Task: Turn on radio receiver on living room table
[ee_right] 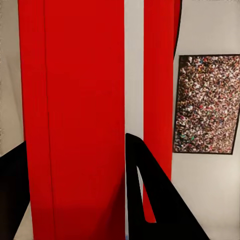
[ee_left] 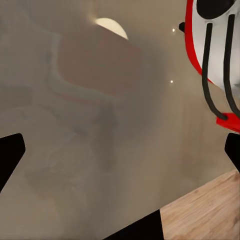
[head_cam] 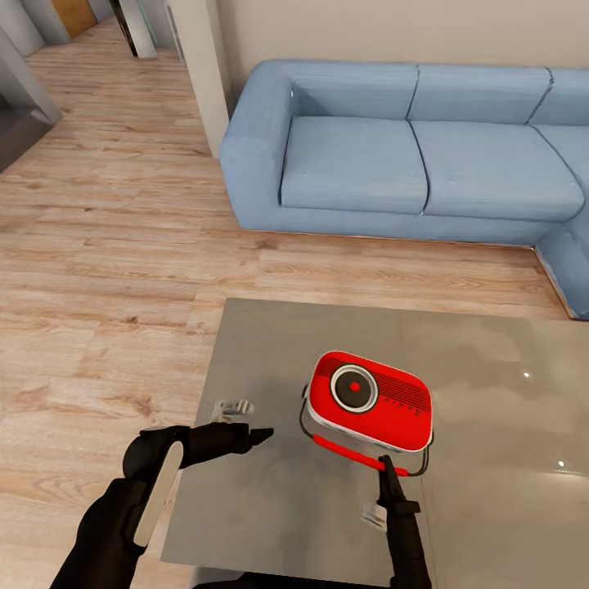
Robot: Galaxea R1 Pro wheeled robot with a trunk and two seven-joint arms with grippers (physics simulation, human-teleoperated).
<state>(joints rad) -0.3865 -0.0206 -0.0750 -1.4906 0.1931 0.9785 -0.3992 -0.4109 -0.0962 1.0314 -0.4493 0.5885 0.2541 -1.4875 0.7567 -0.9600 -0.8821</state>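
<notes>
The red radio receiver [head_cam: 370, 399] is held face up above the glossy grey table [head_cam: 499, 507], its round dial and slotted grille facing upward and its thin handle [head_cam: 350, 451] towards me. My right gripper [head_cam: 386, 469] holds that handle at the radio's near edge. In the right wrist view its fingers [ee_right: 150, 200] grip the red handle of the radio [ee_right: 75, 100]. My left gripper [head_cam: 260, 434] hovers open over the table to the left of the radio, a short gap away. Its wrist view has the radio [ee_left: 212, 45] off to one side.
A blue L-shaped sofa [head_cam: 409, 155] stands beyond the table across light wood floor [head_cam: 123, 270]. A beige wall corner [head_cam: 200, 74] is at the back left. The table's left edge [head_cam: 196, 425] lies under my left forearm. A framed crowd picture [ee_right: 207, 105] hangs on the wall.
</notes>
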